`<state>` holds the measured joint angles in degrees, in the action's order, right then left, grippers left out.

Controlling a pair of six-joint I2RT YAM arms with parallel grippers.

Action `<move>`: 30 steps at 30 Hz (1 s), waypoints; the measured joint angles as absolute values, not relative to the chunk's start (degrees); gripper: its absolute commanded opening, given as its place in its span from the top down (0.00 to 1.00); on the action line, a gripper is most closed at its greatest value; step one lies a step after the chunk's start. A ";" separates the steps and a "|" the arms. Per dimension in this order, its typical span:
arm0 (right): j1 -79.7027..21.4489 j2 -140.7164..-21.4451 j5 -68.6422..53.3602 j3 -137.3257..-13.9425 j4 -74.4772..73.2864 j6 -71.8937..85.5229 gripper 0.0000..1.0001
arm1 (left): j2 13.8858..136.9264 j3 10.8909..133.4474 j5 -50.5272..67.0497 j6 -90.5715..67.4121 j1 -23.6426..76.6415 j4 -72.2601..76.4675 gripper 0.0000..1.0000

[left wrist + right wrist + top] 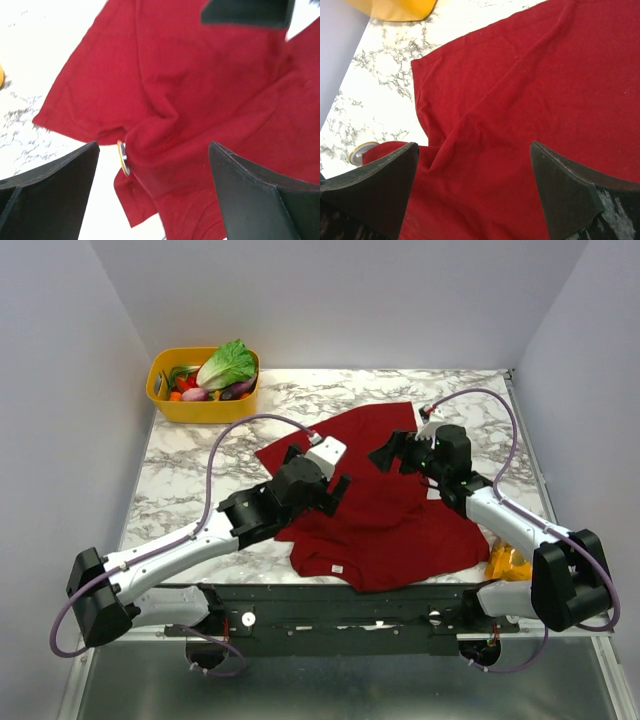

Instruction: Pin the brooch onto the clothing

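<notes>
I count one large dark red short-sleeved T-shirt of soft fabric (390, 510), one tiny round golden-yellow brooch disc (122, 157), one yellow plastic basket (200, 408), one orange-yellow snack bag (508, 564) and two black two-finger claws, all over one white marble-patterned table (180, 470).

The basket sits in the upper left of the overhead view. It holds a green leafy lettuce (227, 365) on top of a mix of red, orange and purple vegetables, too small for me to count. The snack bag lies at the lower right, at the table's edge and partly behind the right arm.

The shirt lies rumpled across the middle of the table. In the left wrist view the brooch is low and left of centre. It stands nearly on edge against a fold at the shirt's border, with bare marble just beside it. The right wrist view shows it (361, 151) at the lower left, just beside a lobe of red cloth. I cannot tell whether it is pinned through the fabric.

My left claw (153, 147) stands spread wide above the shirt with nothing between its fingers, and the brooch is just inside its left finger. My right claw (473, 146) is equally wide, gripping nothing, over the red cloth.
</notes>
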<state>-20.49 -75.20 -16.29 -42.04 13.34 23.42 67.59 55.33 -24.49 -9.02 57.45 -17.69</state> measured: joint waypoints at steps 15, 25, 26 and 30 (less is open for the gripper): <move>-19.90 -76.09 -16.16 -51.57 7.03 24.16 0.00 | 66.87 56.71 4.80 -24.36 28.80 -13.19 0.01; -19.73 -81.67 -9.23 -63.83 -4.12 23.03 0.00 | 78.98 50.11 22.17 -41.23 5.98 -7.38 0.01; -19.55 -82.54 -8.71 -64.55 -4.99 22.90 0.00 | 80.77 48.95 22.37 -42.11 4.58 -7.49 0.01; -17.23 -88.31 -8.05 -69.12 -8.84 22.94 0.00 | 85.03 48.25 21.12 -42.89 3.57 -10.07 0.13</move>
